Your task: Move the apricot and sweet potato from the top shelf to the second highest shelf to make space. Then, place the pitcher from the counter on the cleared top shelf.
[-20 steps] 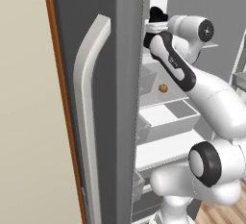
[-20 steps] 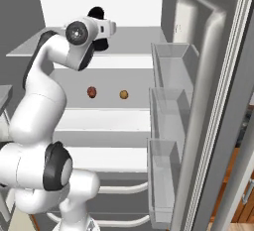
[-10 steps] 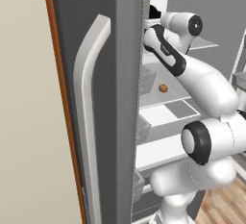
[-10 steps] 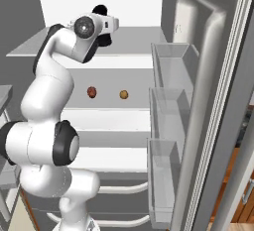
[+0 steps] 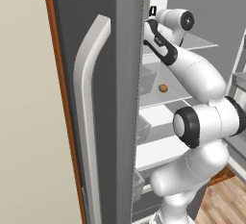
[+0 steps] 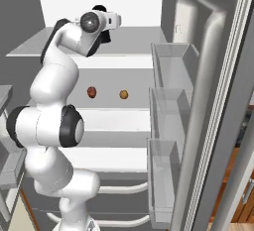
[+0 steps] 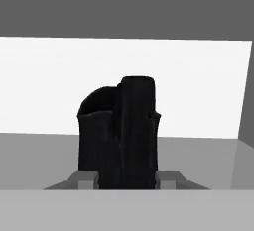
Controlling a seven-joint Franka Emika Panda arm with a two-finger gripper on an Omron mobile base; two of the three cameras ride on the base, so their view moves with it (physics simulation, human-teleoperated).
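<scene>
A: How do your jaws stand?

B: The gripper (image 7: 126, 178) has its fingers (image 7: 84, 178) on either side of the pitcher's (image 7: 119, 136) handle; you can't tell whether they grip or have let go.

A: And the step?

B: The pitcher sits upright on the top shelf (image 6: 134, 49), straight ahead of the jaws. Part them fully, then draw straight back without nudging it. Below the jaws, the sweet potato (image 6: 92, 92) and apricot (image 6: 123, 94) lie on the second shelf (image 6: 139, 101).

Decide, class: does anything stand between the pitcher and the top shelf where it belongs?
Nothing visible does. The pitcher already stands upright at the top shelf, between the pincer's fingers; the sweet potato and apricot lie lower.
</scene>
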